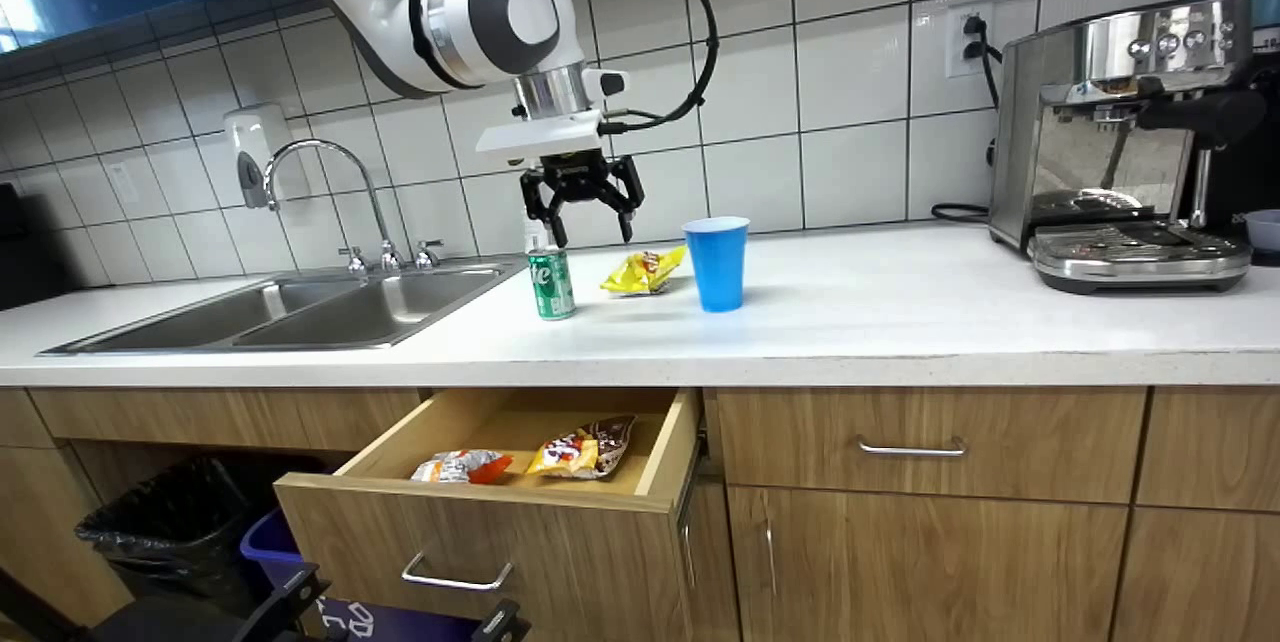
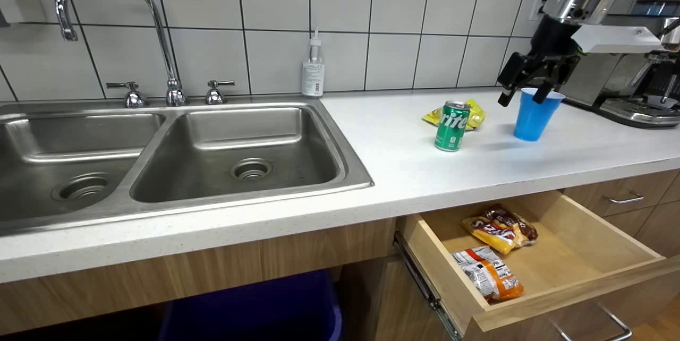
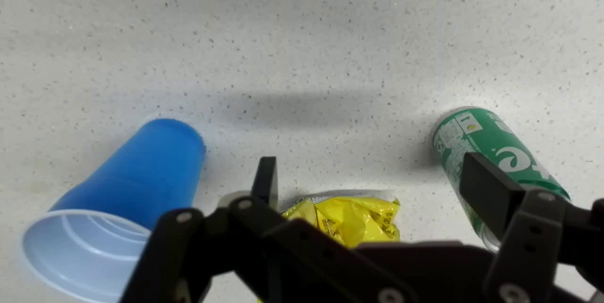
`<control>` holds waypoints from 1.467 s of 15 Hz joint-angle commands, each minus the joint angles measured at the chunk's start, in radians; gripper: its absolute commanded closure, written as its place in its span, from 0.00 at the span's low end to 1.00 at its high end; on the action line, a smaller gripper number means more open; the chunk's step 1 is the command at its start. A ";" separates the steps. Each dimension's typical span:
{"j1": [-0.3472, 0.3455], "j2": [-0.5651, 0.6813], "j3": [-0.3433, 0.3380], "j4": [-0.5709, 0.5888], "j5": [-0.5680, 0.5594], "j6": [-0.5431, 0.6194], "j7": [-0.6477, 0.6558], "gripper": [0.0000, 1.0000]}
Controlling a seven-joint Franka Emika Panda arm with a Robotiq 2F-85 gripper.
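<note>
We see the gripper (image 1: 593,238) spread above the counter (image 1: 880,322), green can (image 1: 552,286) left, blue cup (image 1: 716,267) right, yellow packet (image 1: 640,274) farther back; the near drawer (image 1: 570,544) holds two snack bags (image 1: 570,452).

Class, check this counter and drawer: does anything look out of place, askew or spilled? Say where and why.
The drawer stands open below the counter, with a silver-orange bag and a brown-yellow bag lying askew inside; drawers are usually shut. No spill shows: the can and blue cup stand upright, with a rumpled yellow packet nearby.
</note>
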 commanded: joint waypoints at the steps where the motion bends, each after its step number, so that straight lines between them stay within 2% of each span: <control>1: -0.015 0.059 0.009 0.093 0.012 -0.019 -0.016 0.00; 22: -0.031 0.444 0.049 0.559 -0.033 0.034 -0.087 0.00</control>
